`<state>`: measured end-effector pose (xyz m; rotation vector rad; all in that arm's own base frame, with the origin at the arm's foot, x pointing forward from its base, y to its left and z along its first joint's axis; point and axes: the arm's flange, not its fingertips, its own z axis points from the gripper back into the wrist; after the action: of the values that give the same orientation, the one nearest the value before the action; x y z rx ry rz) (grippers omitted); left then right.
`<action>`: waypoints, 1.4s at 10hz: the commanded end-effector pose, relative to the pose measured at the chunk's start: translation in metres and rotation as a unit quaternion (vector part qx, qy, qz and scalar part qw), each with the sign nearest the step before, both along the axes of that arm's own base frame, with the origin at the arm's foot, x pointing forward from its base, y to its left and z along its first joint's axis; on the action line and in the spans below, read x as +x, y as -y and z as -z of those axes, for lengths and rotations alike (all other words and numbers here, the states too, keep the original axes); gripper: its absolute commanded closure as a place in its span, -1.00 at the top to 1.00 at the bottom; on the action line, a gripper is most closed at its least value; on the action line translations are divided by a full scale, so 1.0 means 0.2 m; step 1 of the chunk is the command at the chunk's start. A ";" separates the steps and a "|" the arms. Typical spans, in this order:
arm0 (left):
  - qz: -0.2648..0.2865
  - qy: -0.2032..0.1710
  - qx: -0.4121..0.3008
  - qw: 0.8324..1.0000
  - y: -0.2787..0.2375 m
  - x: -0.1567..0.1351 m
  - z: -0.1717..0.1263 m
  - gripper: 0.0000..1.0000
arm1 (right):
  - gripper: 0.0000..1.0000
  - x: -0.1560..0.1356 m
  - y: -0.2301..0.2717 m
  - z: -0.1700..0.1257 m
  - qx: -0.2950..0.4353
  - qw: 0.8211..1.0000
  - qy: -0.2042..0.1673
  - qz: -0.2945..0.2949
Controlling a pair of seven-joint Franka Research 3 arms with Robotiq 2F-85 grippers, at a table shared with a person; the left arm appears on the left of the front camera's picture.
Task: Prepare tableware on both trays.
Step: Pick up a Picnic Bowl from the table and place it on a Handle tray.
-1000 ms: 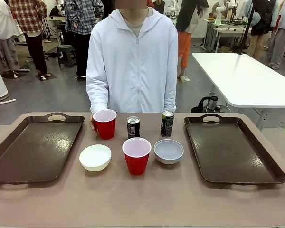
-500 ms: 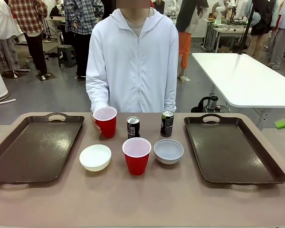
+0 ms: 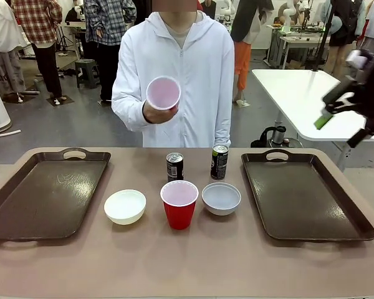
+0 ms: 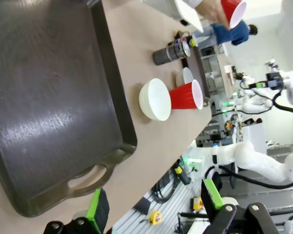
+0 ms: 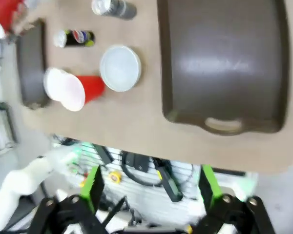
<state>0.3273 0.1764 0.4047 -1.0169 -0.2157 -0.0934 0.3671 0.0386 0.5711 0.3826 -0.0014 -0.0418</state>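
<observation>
A person's hand (image 3: 151, 113) holds one red plastic cup (image 3: 163, 93) above the surface (image 3: 187, 265); the left end effector (image 4: 154, 197) and right end effector (image 5: 150, 184) gape empty.

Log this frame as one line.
person's hand holds red cup aloft | left tray, right tray empty | left gripper open | right gripper open

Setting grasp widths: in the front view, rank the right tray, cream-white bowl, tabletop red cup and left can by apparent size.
1. Right tray, far the largest.
2. Cream-white bowl and tabletop red cup: about alike, bowl wider, cup taller; not ranked.
3. Left can, smallest, though it stands slightly farther back.
</observation>
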 end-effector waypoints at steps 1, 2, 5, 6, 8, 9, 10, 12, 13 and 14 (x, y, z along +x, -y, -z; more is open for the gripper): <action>-0.003 0.003 -0.008 1.000 -0.01 0.00 -0.01 1.00 | 1.00 0.12 -0.25 0.08 -0.087 0.994 -0.068 -0.023; -0.003 0.003 -0.008 1.000 -0.01 0.00 -0.01 1.00 | 1.00 0.13 -0.43 0.11 -0.120 0.990 -0.073 -0.032; -0.003 0.003 -0.008 1.000 -0.01 0.00 -0.01 1.00 | 1.00 0.04 -0.62 0.22 -0.160 0.986 -0.050 -0.019; -0.003 0.003 -0.008 1.000 -0.01 0.00 -0.01 1.00 | 1.00 0.01 -0.56 0.22 -0.150 0.988 -0.025 -0.008; -0.003 0.003 -0.008 1.000 -0.01 0.00 -0.01 1.00 | 1.00 0.04 -0.66 0.21 -0.150 0.987 -0.056 -0.032; -0.003 0.003 -0.008 1.000 -0.01 0.00 -0.01 1.00 | 1.00 0.04 -0.66 0.21 -0.150 0.987 -0.056 -0.032; -0.003 0.003 -0.008 1.000 -0.01 0.00 -0.01 1.00 | 1.00 0.04 -0.66 0.21 -0.150 0.987 -0.056 -0.032; -0.003 0.003 -0.008 1.000 -0.01 0.00 -0.01 1.00 | 1.00 0.10 -0.64 0.32 -0.136 0.990 -0.040 -0.015; -0.003 0.003 -0.008 1.000 -0.01 0.00 -0.01 1.00 | 1.00 0.16 -0.71 0.43 -0.137 0.990 -0.029 -0.015; -0.003 0.003 -0.008 1.000 -0.01 0.00 -0.01 1.00 | 1.00 0.23 -0.80 0.53 -0.135 0.991 -0.016 -0.020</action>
<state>0.3276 0.1771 0.4049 -1.0170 -0.2158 -0.0927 0.3970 0.1767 0.4896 0.1199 0.0628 0.0078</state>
